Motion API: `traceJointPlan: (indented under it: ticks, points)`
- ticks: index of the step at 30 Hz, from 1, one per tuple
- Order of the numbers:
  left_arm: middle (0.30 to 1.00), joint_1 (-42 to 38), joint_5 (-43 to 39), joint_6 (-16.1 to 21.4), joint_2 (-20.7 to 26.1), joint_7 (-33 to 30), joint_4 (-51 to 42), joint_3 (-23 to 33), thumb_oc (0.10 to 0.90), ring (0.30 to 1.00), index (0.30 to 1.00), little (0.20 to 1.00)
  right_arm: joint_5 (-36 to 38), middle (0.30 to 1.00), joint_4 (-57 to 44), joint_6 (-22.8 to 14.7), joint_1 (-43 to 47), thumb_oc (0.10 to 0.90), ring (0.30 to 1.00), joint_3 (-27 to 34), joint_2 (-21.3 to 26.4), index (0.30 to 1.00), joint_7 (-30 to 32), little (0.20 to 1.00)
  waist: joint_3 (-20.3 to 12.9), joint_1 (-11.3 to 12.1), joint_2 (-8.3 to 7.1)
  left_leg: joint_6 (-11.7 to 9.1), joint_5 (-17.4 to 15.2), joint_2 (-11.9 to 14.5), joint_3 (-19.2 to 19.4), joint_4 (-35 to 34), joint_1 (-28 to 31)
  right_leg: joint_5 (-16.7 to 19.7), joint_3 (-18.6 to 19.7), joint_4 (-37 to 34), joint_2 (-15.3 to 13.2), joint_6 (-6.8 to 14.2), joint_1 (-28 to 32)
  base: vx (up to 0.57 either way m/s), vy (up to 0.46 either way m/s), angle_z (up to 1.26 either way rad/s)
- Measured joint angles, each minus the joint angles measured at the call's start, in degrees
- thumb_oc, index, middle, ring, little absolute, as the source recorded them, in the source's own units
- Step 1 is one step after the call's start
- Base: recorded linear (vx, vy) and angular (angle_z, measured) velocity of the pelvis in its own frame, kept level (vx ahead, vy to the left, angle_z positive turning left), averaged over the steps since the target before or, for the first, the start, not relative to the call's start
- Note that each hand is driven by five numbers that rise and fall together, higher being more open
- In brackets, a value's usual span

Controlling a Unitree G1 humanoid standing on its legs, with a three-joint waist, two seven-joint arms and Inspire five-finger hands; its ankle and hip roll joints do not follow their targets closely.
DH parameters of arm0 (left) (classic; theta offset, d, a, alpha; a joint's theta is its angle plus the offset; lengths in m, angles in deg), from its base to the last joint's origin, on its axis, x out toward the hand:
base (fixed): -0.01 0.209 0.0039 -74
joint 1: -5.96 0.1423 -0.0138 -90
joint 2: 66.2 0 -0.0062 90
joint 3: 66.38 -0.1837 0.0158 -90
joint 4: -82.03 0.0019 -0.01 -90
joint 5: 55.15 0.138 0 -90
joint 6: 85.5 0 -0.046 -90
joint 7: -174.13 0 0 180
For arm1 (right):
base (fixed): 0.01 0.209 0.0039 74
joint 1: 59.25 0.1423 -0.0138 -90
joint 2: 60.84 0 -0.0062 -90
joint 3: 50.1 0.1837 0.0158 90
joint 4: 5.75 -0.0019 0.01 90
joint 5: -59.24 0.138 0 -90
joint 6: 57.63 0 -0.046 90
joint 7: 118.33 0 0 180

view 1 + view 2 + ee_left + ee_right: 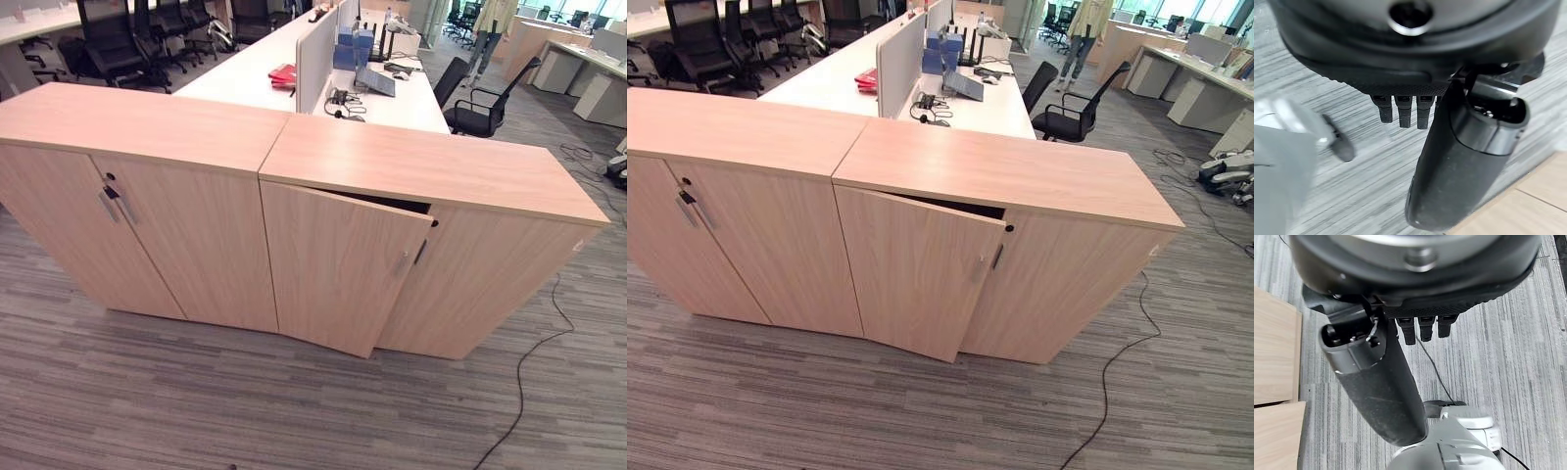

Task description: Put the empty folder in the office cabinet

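Observation:
A low light-wood office cabinet (431,166) stands ahead, next to a twin cabinet (137,122) on its left. Its left door (338,264) hangs ajar, swung out toward me, with a dark gap along its top edge. The right door (480,284) is closed. My left hand (1459,161) hangs over the grey carpet with relaxed fingers (1403,112) and nothing in it, a cabinet's wood (1528,200) just beside it. My right hand (1381,387) hangs the same way, open and holding nothing, near wood panels (1273,357).
Both doors of the left cabinet are closed, with a key by the handle (110,191). Behind the cabinets runs a white desk (245,69) with red folders (282,73), a divider and office chairs (480,103). A person (487,29) stands far back. Striped grey carpet (196,392) lies in front.

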Motion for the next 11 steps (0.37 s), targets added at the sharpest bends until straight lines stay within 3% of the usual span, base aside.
traceJointPlan:
  ticks: [3, 8, 11]
  points:
    - [0.900, -0.4, 1.3, 1.4, 0.3, -1.6, -4.7, -6.5, 0.800, 0.900, 0.900, 0.900, 0.0, 0.900, 0.0, 0.0, -0.6, 0.800, 0.900, -0.4, 0.0, 0.900, 0.7, 0.900, -0.4, -0.1, 1.14, 0.1, 0.0, -0.1, 0.6, -0.1, -0.2, 0.2, 0.3, 0.0, -0.1, 0.3, -0.2, 0.00, 0.019, -0.09]
    - [0.900, -3.6, 11.7, 3.0, 1.0, -2.8, -6.6, -14.9, 0.800, 0.900, 0.900, 0.900, 0.1, 0.900, -0.1, -0.1, -0.4, 0.800, 0.900, -1.2, 0.3, 0.900, 2.1, 0.900, -0.5, -0.4, 0.99, 1.3, 0.5, 0.0, 1.0, 0.1, 0.0, 0.3, 0.8, 0.0, -0.1, 0.3, -0.3, -0.01, 0.019, -0.06]
    - [0.900, -3.4, 17.7, 2.8, 0.4, -2.7, -5.5, -16.0, 0.800, 0.900, 0.900, 0.900, 0.0, 0.900, -0.2, -0.3, 0.1, 0.800, 0.900, -1.4, 0.4, 0.900, 2.5, 0.900, -0.5, -1.7, 0.82, 1.4, 0.5, 0.0, 1.1, 0.1, 0.0, 0.4, 0.9, 0.0, -0.1, 0.0, -0.2, 0.00, 0.000, 0.00]
